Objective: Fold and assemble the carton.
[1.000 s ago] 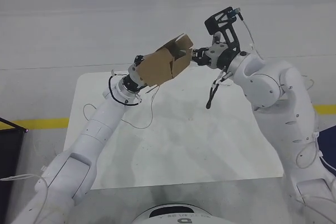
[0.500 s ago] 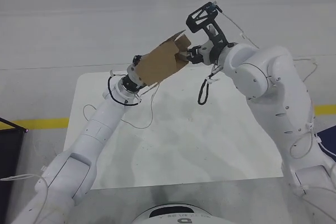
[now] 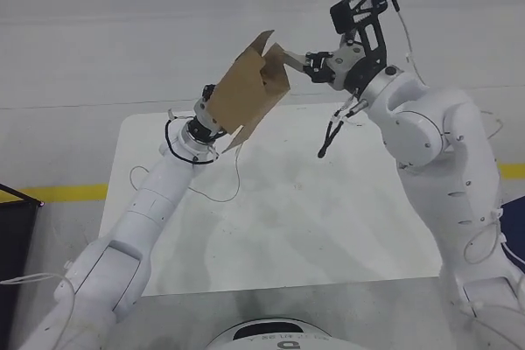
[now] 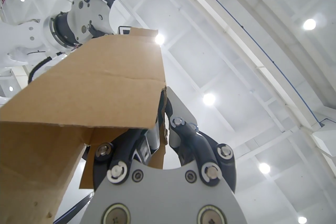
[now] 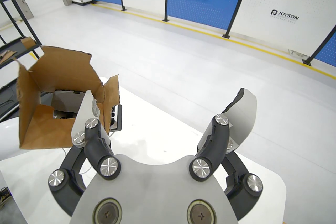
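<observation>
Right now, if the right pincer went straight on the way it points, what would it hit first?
Probably the carton: one finger of the open right pincer is at its flap. The gap between the fingers points past it, over the table; depth is unclear.

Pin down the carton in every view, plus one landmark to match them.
Top view: carton held up near the table's far edge, between both arms.
Left wrist view: close up, clamped in the left tool.
Right wrist view: open end facing the camera, beside a finger of the right tool.
Shared landmark: the open right tool at the carton's end.
</observation>
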Motion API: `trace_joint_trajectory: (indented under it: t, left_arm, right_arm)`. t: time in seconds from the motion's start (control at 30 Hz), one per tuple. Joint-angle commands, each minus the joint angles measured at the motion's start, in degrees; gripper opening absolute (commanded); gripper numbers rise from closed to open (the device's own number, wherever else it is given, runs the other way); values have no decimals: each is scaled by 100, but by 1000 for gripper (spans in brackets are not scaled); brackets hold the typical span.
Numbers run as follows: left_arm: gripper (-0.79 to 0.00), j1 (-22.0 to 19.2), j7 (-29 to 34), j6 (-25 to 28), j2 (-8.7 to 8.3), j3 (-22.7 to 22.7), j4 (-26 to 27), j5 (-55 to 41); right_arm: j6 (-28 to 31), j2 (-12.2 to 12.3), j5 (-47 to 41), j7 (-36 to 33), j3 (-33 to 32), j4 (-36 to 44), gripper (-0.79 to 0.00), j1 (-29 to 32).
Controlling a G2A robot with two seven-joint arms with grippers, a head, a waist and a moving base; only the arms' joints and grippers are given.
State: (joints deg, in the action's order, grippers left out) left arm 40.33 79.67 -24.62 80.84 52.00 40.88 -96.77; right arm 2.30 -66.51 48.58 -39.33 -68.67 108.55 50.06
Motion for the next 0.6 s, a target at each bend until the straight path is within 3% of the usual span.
trace_joint_trajectory:
  t: [0.0, 0.23, 0.33, 0.57]
  left_arm:
    - [-785, 35, -84, -85, 2, -7, 82, -161]
    - [-785, 315, -776, -777, -55, 54, 665, -1349]
    - [-785, 430, -865, -867, -117, 33, 891, -1345]
    - [-785, 638, -975, -977, -290, -140, 1360, -1086]
  right_arm:
    - [108, 8, -117, 108, -68, 74, 0, 135]
    - [746, 15, -734, 897, -333, 208, 0, 496]
    - [960, 23, -1113, 1299, -553, -7, 0, 744]
    - [1220, 11, -1687, 1231, -557, -841, 0, 733]
